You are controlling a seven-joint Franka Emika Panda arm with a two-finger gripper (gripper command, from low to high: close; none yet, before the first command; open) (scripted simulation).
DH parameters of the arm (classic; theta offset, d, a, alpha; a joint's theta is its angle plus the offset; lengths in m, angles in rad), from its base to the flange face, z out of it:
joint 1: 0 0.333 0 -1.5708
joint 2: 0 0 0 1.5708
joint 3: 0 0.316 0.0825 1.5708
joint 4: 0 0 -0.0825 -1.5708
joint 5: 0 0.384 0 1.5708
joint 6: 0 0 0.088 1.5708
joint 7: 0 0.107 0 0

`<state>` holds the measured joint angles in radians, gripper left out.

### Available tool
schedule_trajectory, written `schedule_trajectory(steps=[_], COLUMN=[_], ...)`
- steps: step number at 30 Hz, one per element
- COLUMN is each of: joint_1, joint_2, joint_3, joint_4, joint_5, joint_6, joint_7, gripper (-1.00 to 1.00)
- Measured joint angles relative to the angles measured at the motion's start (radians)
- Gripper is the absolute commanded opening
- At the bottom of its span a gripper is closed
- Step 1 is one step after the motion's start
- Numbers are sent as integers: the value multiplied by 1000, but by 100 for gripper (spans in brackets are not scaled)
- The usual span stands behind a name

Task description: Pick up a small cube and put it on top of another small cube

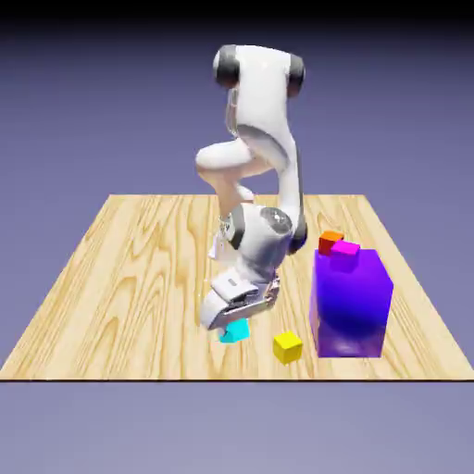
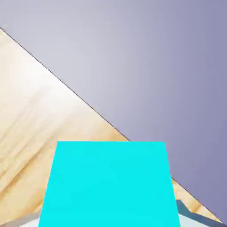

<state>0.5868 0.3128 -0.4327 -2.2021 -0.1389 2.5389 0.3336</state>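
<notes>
The small teal cube [image 1: 234,331] sits near the table's front edge, just under my gripper [image 1: 233,324], which is lowered over it and shut on it. In the hand view the teal cube [image 2: 108,184] fills the lower middle, large, and covers most of my fingers; only grey slivers of the fingertips [image 2: 188,212] show at the bottom corners. A small yellow cube [image 1: 288,347] lies on the wood a short way toward the exterior view's right of the teal one.
A big purple block [image 1: 351,303] stands at the exterior view's right with a small magenta cube [image 1: 344,251] on top and an orange cube [image 1: 330,242] behind it. The table's front edge [image 1: 231,378] runs close below the cubes.
</notes>
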Motion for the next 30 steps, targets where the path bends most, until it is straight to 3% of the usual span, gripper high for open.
schedule_trajectory(steps=[8, 30], joint_1=[80, -215], joint_2=[-103, -331], joint_3=[242, 964], joint_4=[132, 100], joint_5=[135, -537], joint_6=[-89, -876], joint_7=[-80, -459], gripper=[-100, -100])
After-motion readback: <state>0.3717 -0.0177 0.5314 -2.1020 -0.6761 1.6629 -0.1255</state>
